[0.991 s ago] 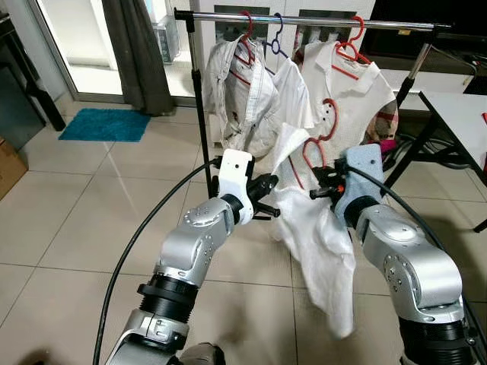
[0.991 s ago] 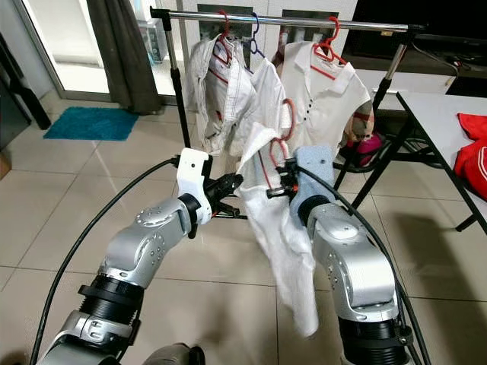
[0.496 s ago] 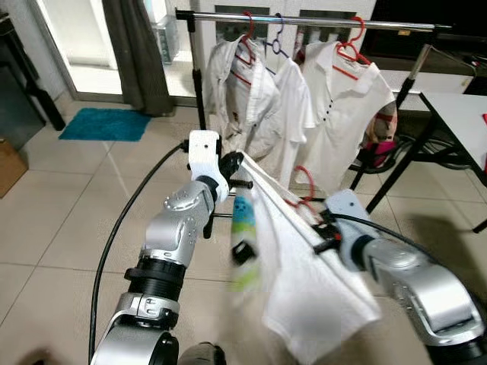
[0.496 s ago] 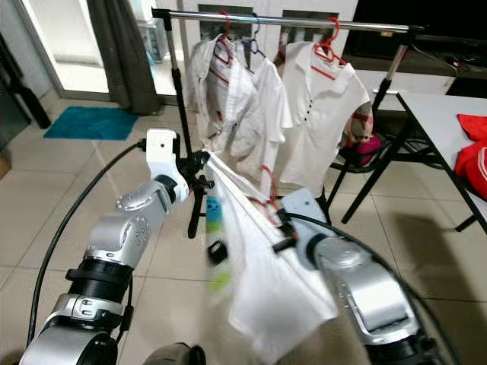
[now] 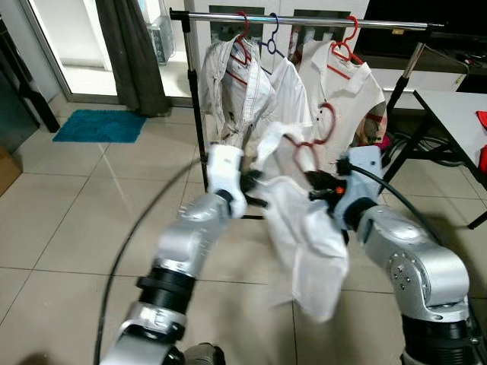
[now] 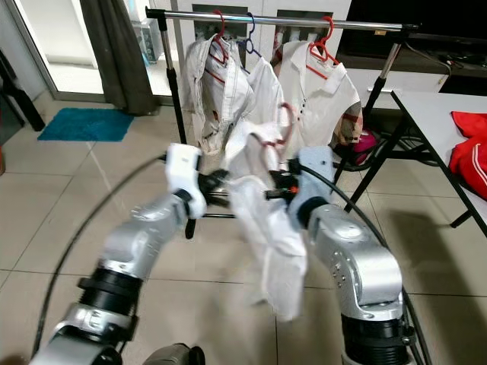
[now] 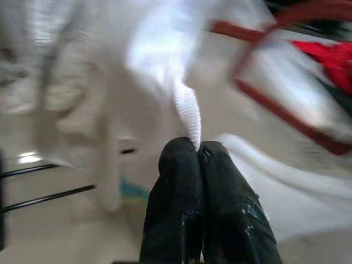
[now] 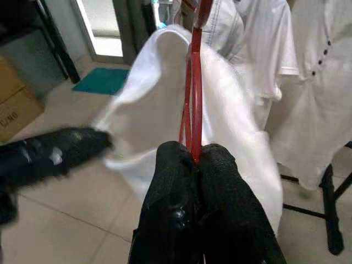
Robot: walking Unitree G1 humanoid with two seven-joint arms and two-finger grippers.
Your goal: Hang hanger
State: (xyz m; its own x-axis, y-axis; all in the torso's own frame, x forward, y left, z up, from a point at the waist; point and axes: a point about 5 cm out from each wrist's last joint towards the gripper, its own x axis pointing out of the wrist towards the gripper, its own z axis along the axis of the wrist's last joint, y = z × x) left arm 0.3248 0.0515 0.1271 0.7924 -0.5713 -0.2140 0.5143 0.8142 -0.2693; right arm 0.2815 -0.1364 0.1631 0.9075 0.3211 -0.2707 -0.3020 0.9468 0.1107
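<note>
Right gripper (image 8: 195,157) pinches the red hanger (image 5: 318,129) carrying a white shirt (image 5: 304,243) in mid-air below the rail (image 5: 304,20), while left gripper (image 7: 195,148) is clamped on a shirt edge, probably keeping it spread for hanging.

You're looking at a floor (image 5: 68,205) of pale beige tiles, with a teal mat (image 5: 99,125) lying near a bright glass door (image 5: 72,42) and a dark curtain (image 5: 133,53) beside it. To the right stands a white desk (image 5: 456,110) with something red (image 6: 468,163) on it.
</note>
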